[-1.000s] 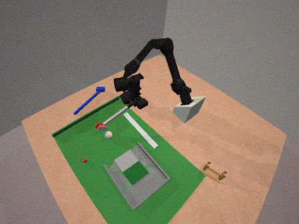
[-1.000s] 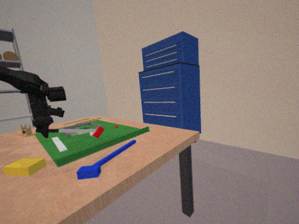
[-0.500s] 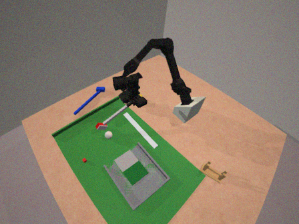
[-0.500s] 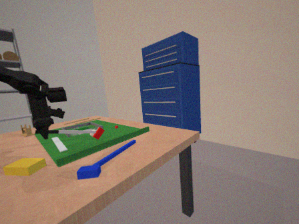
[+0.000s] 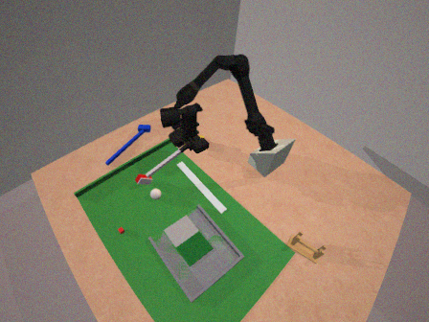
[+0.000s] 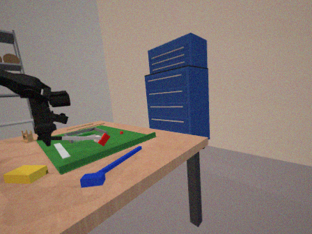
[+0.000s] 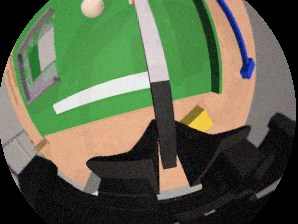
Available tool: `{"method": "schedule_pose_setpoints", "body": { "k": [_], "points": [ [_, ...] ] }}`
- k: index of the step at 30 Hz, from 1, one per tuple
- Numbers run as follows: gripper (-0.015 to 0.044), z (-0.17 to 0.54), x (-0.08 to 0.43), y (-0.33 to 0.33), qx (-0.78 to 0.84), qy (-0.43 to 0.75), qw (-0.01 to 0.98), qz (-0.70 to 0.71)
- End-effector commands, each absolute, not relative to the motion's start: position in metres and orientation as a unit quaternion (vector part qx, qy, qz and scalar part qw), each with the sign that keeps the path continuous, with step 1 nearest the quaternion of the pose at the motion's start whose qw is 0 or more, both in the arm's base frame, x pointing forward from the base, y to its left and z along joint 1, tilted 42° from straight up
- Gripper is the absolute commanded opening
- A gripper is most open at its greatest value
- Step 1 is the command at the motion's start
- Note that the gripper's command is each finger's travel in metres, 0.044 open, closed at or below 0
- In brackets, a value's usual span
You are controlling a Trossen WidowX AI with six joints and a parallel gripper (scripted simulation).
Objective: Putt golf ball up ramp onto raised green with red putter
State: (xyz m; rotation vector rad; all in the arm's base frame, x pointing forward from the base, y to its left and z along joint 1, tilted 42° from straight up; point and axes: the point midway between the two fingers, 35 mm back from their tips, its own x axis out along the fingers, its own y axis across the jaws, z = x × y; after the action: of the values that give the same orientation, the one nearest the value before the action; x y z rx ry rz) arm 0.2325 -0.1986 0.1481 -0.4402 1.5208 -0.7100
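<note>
My gripper (image 5: 192, 144) (image 6: 49, 140) (image 7: 160, 120) is shut on the dark grip of the red putter (image 5: 164, 163) (image 6: 81, 138) (image 7: 156, 55). Its pale shaft slants out over the green mat, and its red head is close to the ball. Any gap below the head is too small to judge. The white golf ball (image 5: 155, 194) (image 7: 92, 7) sits on the mat on the ramp side of the head; in the exterior view the head partly hides it. The light grey ramp (image 5: 181, 231) (image 7: 47, 42) leads to the raised green (image 5: 194, 248) (image 7: 34, 60) between grey walls.
A blue putter (image 5: 125, 147) (image 6: 122, 161) (image 7: 247, 68) lies beyond the mat's raised edge. A yellow block (image 6: 25, 175) (image 7: 201, 121) lies near the mat. A white strip (image 5: 201, 187) (image 6: 62, 150) (image 7: 100, 93) and a small red cube (image 5: 121, 230) are on the mat. A wooden rack (image 5: 304, 250) stands off its corner.
</note>
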Motion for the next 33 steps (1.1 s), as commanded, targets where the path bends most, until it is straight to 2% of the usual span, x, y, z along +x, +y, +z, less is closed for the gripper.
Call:
{"method": "schedule_pose_setpoints", "body": {
  "k": [1, 11, 28, 33],
  "points": [
    [0.0, 0.127, 0.242, -0.178, -0.191, 0.67, 0.648, -0.307],
    [0.0, 0.059, 0.25, -0.1, -0.193, 0.668, 0.648, -0.31],
    [0.0, 0.103, 0.256, -0.061, -0.193, 0.669, 0.648, -0.309],
    [0.0, 0.097, 0.254, -0.065, -0.198, 0.67, 0.646, -0.308]
  ]
}}
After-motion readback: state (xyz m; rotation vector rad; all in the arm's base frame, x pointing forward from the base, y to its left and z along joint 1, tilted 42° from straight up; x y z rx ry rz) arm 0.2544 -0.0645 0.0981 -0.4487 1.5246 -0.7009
